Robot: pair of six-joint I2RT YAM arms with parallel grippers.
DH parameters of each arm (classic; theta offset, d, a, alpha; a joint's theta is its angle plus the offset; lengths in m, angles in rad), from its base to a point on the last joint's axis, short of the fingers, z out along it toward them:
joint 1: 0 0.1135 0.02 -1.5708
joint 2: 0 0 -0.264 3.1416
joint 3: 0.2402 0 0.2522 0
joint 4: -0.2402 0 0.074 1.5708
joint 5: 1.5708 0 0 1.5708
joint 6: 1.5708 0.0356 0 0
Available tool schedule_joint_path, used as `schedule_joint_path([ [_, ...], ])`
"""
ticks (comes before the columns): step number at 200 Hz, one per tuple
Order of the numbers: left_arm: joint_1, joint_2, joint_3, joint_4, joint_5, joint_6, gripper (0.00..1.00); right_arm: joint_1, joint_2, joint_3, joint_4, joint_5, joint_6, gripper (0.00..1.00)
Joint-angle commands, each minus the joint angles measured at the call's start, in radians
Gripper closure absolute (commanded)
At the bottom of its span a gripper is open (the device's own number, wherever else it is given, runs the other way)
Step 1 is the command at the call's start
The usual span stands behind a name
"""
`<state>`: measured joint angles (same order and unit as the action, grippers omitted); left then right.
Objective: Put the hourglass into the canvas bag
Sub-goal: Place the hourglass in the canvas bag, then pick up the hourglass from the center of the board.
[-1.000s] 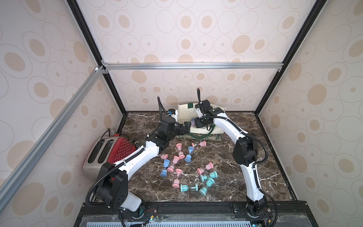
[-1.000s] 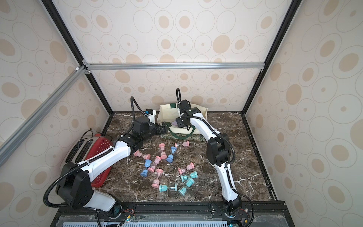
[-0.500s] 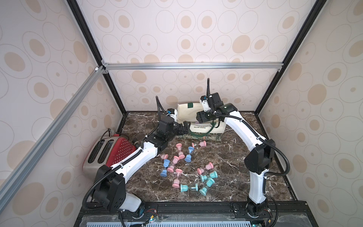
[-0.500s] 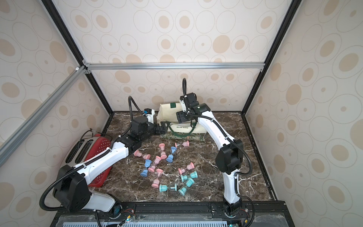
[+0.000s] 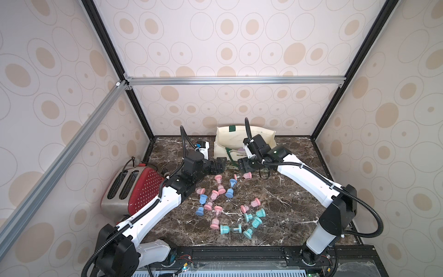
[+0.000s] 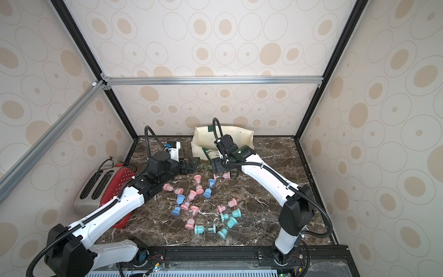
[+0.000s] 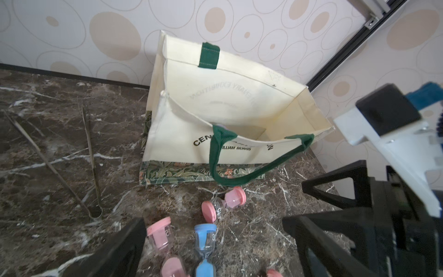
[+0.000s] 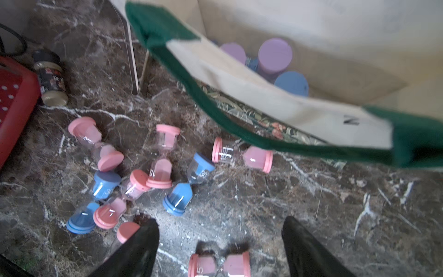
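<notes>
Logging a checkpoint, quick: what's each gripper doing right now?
Left gripper: open, holding nothing.
Right gripper: open, holding nothing, above a pink hourglass.

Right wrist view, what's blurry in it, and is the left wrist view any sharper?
Right wrist view: the canvas bag rim and green handle are smeared, while the pink hourglasses on the table look fairly crisp. Left wrist view: sharper, and the bag's black print reads clearly.

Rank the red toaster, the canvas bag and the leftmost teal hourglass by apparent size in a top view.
1-2. red toaster and canvas bag: they look about alike. The toaster is nearer the camera and each is partly hidden, so I won't rank them.
3. leftmost teal hourglass: clearly smallest.
</notes>
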<state>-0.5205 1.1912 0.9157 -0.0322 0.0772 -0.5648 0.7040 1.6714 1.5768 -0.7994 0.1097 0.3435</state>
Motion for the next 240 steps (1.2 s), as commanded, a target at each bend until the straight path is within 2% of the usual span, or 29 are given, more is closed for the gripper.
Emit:
schedule_joint_path([
  [1, 0.008, -0.060, -0.038, -0.049, -0.005, -0.004, 0.03, 0.054, -0.053, -0.102, 0.005, 0.086, 0.142, 0.16],
  [25, 0.009, -0.111, -0.091, -0.062, -0.008, -0.014, 0.02, 0.113, -0.058, -0.222, 0.074, 0.083, 0.219, 0.15],
  [51, 0.008, -0.153, -0.144, -0.077, -0.010, -0.033, 0.03, 0.151, -0.006, -0.274, 0.105, 0.052, 0.282, 0.15],
  [91, 0.008, -0.210, -0.228, -0.060, -0.014, -0.075, 0.02, 0.183, 0.051, -0.375, 0.266, -0.016, 0.360, 0.15],
  [143, 0.008, -0.258, -0.292, -0.026, -0.034, -0.109, 0.02, 0.186, 0.136, -0.353, 0.324, 0.014, 0.383, 0.15],
  [240, 0.009, -0.252, -0.302, -0.026, -0.055, -0.104, 0.03, 0.186, 0.266, -0.243, 0.340, 0.036, 0.383, 0.16],
])
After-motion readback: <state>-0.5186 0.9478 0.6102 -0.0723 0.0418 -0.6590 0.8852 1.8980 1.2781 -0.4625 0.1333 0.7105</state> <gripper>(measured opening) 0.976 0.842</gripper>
